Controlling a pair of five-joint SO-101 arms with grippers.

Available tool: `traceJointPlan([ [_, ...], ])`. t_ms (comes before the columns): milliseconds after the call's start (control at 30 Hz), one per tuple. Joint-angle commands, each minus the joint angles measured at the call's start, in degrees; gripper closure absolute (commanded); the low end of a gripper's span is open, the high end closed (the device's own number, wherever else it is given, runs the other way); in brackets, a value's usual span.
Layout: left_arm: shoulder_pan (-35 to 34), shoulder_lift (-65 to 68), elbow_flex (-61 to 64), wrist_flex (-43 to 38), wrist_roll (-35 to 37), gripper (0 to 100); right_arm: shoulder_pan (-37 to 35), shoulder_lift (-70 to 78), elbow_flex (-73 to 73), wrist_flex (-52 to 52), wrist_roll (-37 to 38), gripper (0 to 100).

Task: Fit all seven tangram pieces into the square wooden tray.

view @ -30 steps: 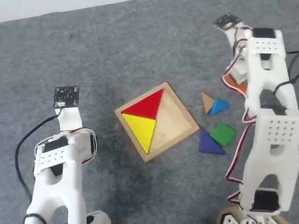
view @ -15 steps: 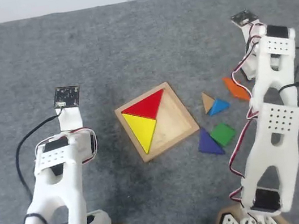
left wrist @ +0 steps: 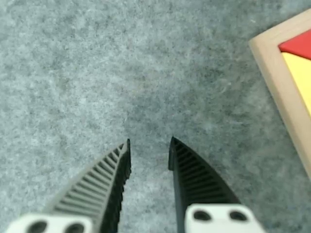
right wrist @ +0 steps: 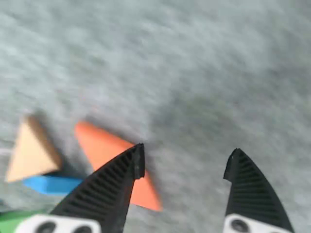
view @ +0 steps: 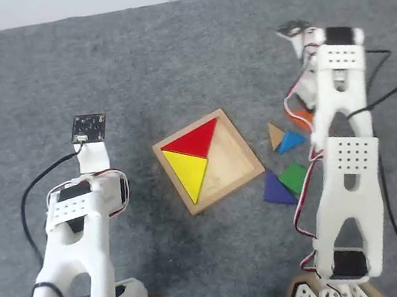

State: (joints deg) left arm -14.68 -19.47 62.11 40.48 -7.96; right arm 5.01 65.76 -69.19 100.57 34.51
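The left arm (view: pixel 76 237) rises from its base at the near edge of the tabletop (view: pixel 167 54) and folds forward along the left side. Its wrist tips down over bare grey felt just left of the square wooden tray (view: pixel 240 160). The left gripper (left wrist: pixel 149 145) hangs above the felt with its jaws only a narrow gap apart and nothing between them.

The right arm (view: pixel 342 162) is stretched out long from the near edge toward the far right part of the tabletop, its wrist bent down. The right gripper (right wrist: pixel 187 162) has its jaws spread wide and is empty. One fingertip sits over the edge of the orange piece (right wrist: pixel 104 145), the other over bare felt; I can't tell whether it touches the piece.

The tray lies near the middle of the tabletop, turned at an angle. In it, the red triangle (view: pixel 193 140) lies along the far side and the yellow triangle (view: pixel 187 169) along the left, meeting edge to edge.

Between the tray and the right arm, the tan triangle (view: pixel 276 135) touches the blue triangle (view: pixel 290 141). Nearer the near edge, the green square (view: pixel 295 177) sits just beside the purple triangle (view: pixel 275 190).
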Motion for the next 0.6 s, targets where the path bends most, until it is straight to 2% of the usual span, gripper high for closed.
traceJointPlan([
  [0,0.3,-0.4,-0.1,-1.1,-0.4,88,-3.8,-6.0,6.2,2.7,-3.2,72.4],
  [233,0.3,-0.4,-0.2,-1.1,-0.4,88,-4.4,-34.5,32.6,2.7,-6.2,72.4],
  [400,0.4,-0.4,-0.2,-1.1,-0.4,88,-6.4,-55.2,60.8,2.2,2.5,72.4],
  [500,0.4,-0.4,-0.1,-1.1,-0.4,88,-8.3,-59.3,76.6,-8.4,10.5,72.4],
  [567,0.4,-0.4,-0.1,-1.1,-0.4,88,-8.7,-59.1,80.8,-17.2,11.4,72.4],
])
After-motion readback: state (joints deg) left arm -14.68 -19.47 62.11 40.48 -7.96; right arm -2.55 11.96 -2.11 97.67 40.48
